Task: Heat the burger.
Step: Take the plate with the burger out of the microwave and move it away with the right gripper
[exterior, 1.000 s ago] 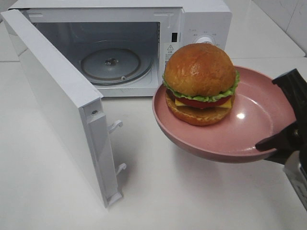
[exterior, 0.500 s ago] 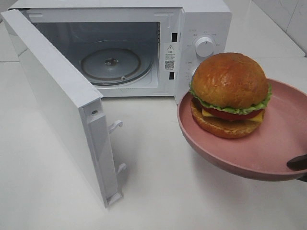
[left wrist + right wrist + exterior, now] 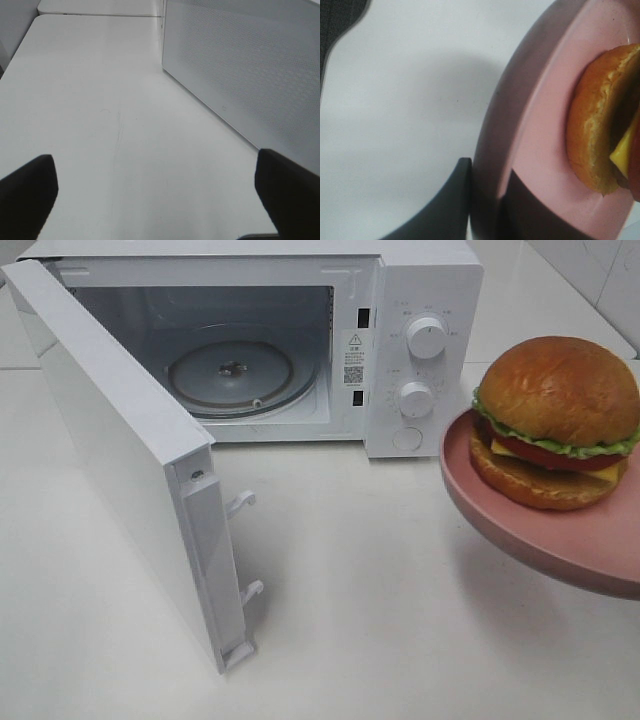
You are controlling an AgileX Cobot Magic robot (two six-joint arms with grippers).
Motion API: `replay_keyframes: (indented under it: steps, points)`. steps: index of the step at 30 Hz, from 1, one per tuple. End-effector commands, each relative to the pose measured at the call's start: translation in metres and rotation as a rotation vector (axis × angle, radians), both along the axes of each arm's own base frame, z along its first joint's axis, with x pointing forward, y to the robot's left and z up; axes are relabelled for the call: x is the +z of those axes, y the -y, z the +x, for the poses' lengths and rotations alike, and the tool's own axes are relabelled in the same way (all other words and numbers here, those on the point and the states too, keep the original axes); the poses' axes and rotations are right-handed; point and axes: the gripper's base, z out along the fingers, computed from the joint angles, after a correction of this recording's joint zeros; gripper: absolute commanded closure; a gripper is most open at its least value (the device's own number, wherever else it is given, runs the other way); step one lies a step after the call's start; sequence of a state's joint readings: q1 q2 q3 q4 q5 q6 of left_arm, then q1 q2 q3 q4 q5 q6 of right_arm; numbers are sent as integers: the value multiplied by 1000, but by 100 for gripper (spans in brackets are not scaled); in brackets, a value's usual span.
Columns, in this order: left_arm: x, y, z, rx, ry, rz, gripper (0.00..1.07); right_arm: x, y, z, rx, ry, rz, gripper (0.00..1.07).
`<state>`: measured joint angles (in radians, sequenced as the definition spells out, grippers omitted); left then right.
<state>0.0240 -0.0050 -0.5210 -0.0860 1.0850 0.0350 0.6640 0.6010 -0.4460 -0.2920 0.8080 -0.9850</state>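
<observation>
Now lifted clear of the white table (image 3: 380, 580): burger (image 3: 556, 420) on a pink plate (image 3: 520, 530), at the right edge of the high view, right of the microwave (image 3: 300, 340) and outside it. Plate tilted, partly cut off by the frame edge, casting a shadow on the table below. Right gripper (image 3: 485, 200) clamped on the plate's rim, one dark finger (image 3: 445, 205) under the outside, the other on the inner surface; burger's bottom bun and yellow cheese close by in the wrist view. Microwave door (image 3: 130, 460) swung wide toward the left, glass turntable (image 3: 230, 375) bare inside, two knobs on the control panel. Left gripper (image 3: 160, 192) spread wide, gripping nothing, low over the table beside the door's perforated outer face.
</observation>
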Motion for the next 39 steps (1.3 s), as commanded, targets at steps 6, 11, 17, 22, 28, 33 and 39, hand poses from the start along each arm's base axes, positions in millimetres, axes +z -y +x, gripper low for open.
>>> replay_keyframes:
  steps: [6,11,17,22,28,33,39]
  points:
    - [0,0,-1,5,24,-6,7,6,10,6,-173,78,13,107]
    - [0,0,-1,5,24,-6,7,6,17,6,-277,83,3,107]
    - [0,0,-1,5,24,-6,7,7,23,6,-382,86,11,107]
    - [0,0,-1,5,24,-6,7,7,27,6,-486,90,34,107]
    - [0,0,-1,5,24,-6,7,6,33,7,-620,88,25,107]
    - [0,0,-1,5,24,-6,7,1,33,12,-752,58,-12,107]
    - [0,0,-1,5,24,-6,7,-7,27,21,-869,34,-10,107]
